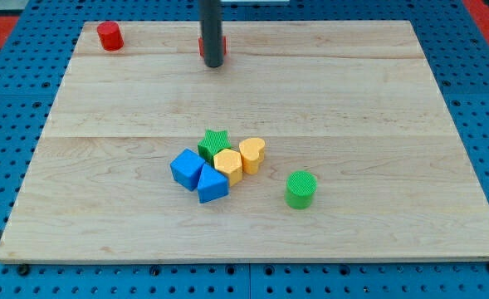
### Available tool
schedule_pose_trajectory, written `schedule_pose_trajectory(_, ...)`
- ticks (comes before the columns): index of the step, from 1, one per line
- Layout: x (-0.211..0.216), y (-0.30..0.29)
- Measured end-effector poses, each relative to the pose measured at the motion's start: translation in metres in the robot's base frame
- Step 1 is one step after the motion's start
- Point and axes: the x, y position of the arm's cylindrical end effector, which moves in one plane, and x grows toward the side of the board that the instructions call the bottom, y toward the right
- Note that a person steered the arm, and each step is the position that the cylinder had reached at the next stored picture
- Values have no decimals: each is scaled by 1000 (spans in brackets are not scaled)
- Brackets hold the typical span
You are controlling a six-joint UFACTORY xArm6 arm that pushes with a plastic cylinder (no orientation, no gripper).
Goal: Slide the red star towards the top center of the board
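You are looking down at a pale wooden board (377,124) lying on a blue pegboard surface (476,100). The arm shows only as a straight dark rod (211,25) that enters from the view's top and stands nearly upright, a little left of the board's centre line. My tip (214,65) rests close to the board's top edge. There are no jaws on this tool, so nothing opens or closes and nothing is clasped; the rod can only press against a block's side.

The red star (202,47) sits right at the rod, near the top centre of the board. Most of it is hidden behind the rod: you see only thin slivers of red on either side of the shaft, so its star shape cannot be confirmed here. The tip appears to be touching it or just beside it, on the side toward the view's bottom.

A red cylinder (110,36) stands alone in the board's top left corner, well apart from the tip.

Lower down, around the board's middle, a cluster of blocks sits packed together: a green star (213,141) at the back, a yellow hexagon-like block (228,164) in front of it, a yellow heart (252,154) to the view's right, and two blue blocks at the view's left, a cube-like blue block (186,168) and a blue triangle (212,184). A green cylinder (300,188) stands near the cluster on the view's right, not touching it.
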Motion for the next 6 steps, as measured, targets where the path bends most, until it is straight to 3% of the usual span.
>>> schedule_pose_trajectory(2, -7, -45)
schedule_pose_trajectory(4, -40, 0)
schedule_pose_trajectory(6, -44, 20)
